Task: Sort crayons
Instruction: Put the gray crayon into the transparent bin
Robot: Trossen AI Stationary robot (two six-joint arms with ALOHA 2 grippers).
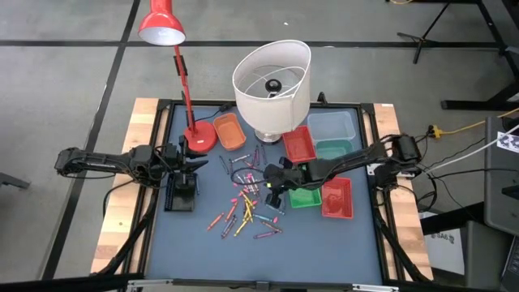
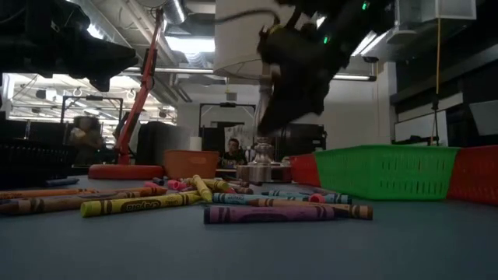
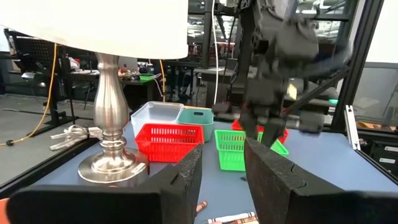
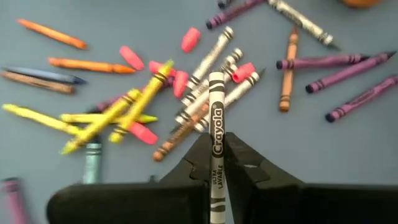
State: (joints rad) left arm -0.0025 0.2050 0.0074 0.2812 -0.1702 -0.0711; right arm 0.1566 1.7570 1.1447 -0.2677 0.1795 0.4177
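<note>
Many crayons in mixed colours lie scattered flat on the blue-grey mat, and they also show in the low view. My right gripper hangs above the pile's right side, shut on a grey-white crayon. My left gripper waits open at the table's left, with nothing between its fingers. My right gripper pinches the grey-white crayon about mid-length between its two fingers. The crayon lies along the fingers and its wrapped end sticks out past the fingertips. The fingers slant down from the table's right. The crayon is lifted clear of the pile.
Small trays stand right of the pile: green, red, red, teal, clear; an orange one stands behind the pile. A white-shaded lamp and a red desk lamp's base stand at the far side.
</note>
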